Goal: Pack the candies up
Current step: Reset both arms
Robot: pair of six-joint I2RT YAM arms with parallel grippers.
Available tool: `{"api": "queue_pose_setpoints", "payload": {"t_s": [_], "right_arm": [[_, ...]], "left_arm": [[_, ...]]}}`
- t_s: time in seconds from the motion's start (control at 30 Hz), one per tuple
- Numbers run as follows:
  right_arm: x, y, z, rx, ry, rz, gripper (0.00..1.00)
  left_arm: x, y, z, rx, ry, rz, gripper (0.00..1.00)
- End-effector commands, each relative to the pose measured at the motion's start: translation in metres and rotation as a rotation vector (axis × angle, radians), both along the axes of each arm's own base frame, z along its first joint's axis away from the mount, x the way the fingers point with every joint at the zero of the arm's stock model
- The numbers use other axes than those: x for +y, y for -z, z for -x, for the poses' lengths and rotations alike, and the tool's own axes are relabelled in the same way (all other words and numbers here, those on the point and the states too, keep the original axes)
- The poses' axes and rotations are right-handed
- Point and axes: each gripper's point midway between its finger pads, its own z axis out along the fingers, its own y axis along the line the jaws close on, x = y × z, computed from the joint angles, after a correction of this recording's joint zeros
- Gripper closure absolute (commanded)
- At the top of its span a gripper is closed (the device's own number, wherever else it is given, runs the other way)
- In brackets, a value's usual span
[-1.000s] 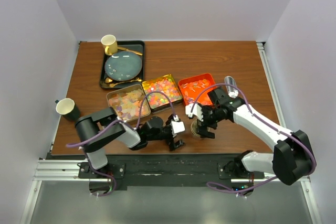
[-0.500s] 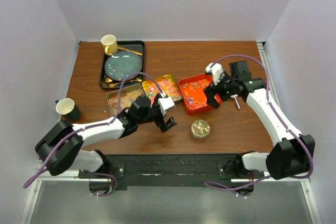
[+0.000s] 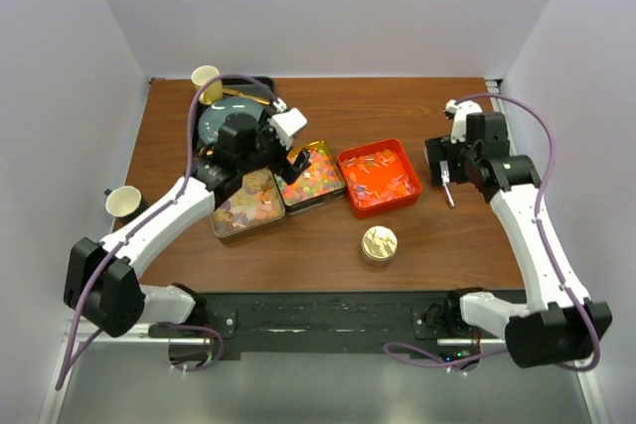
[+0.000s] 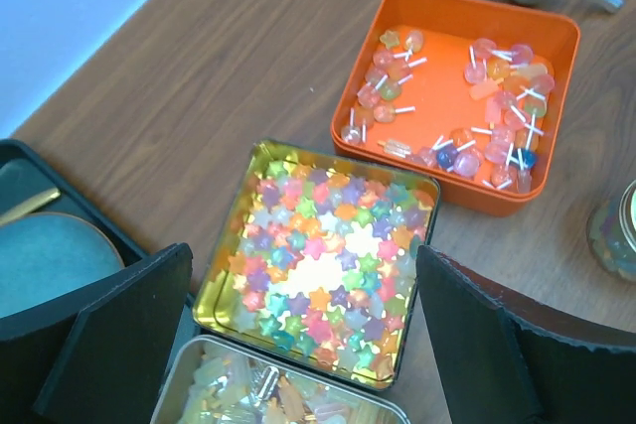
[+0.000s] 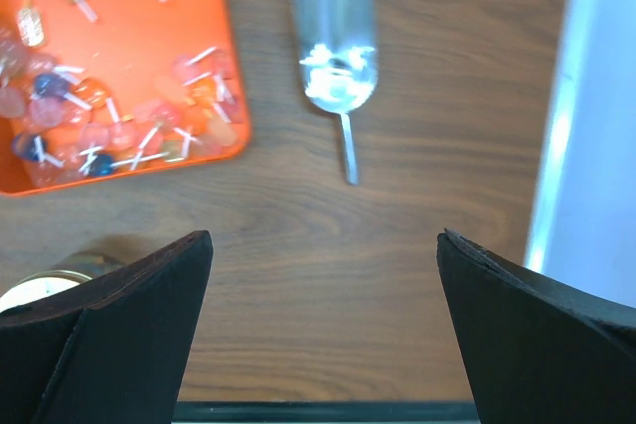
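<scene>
The candies lie in three open containers: pastel ones (image 3: 243, 206) in a silver tin (image 4: 179, 389), multicolour stars (image 4: 328, 255) in a gold tin (image 3: 286, 164), and red-white stick ones (image 4: 497, 146) in an orange tray (image 3: 378, 201). My left gripper (image 3: 276, 158) is open and empty, high above the gold and silver tins (image 4: 308, 345). My right gripper (image 3: 442, 161) is open and empty above bare table, near the metal scoop (image 5: 336, 42). The scoop lies right of the orange tray (image 5: 129, 67). Its bowl is empty.
A glass jar with a gold lid (image 3: 379, 243) stands in front of the orange tray. A black tray (image 3: 266, 86) with a teal plate (image 3: 227, 126) and a yellow cup (image 3: 206, 81) is at the back left. A dark green mug sits at the left edge.
Both grippers have drawn back from the jar. The left arm swung back and left over the tins. The right arm moved back and right to over the scoop.
</scene>
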Motion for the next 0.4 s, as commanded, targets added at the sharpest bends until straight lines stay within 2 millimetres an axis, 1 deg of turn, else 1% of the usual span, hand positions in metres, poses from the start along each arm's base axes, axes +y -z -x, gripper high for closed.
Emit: {"api": "queue_pose_setpoints", "payload": {"t_s": [0.0,0.07,0.1,0.23,0.27,0.3,0.33,0.37], "right_arm": [[-0.027,-0.036,0.030,-0.084,0.198,0.017,0.01],[-0.029,-0.041,0.038,-0.099,0.199,0.020,0.01],[-0.029,-0.043,0.042,-0.116,0.195,0.018,0.01],[-0.033,-0.045,0.047,-0.146,0.207,0.008,0.01],[-0.034,-0.044,0.047,-0.148,0.207,0.008,0.01],[-0.032,-0.041,0.047,-0.143,0.195,0.004,0.01],[-0.030,-0.041,0.046,-0.145,0.188,-0.004,0.01],[-0.030,-0.042,0.044,-0.160,0.188,-0.006,0.01]], "left_arm": [[0.014,-0.015,-0.005,0.070,-0.043,-0.013,0.00],[0.016,-0.012,-0.005,0.106,-0.067,0.027,0.00],[0.016,-0.015,-0.006,0.094,-0.070,0.046,0.00],[0.018,-0.013,-0.012,0.110,-0.092,0.061,0.00],[0.019,-0.019,-0.016,0.105,-0.104,0.067,0.00],[0.021,-0.017,-0.019,0.112,-0.112,0.055,0.00],[0.023,-0.020,-0.023,0.104,-0.128,0.047,0.00],[0.025,-0.029,-0.028,0.076,-0.140,0.041,0.00]]}}
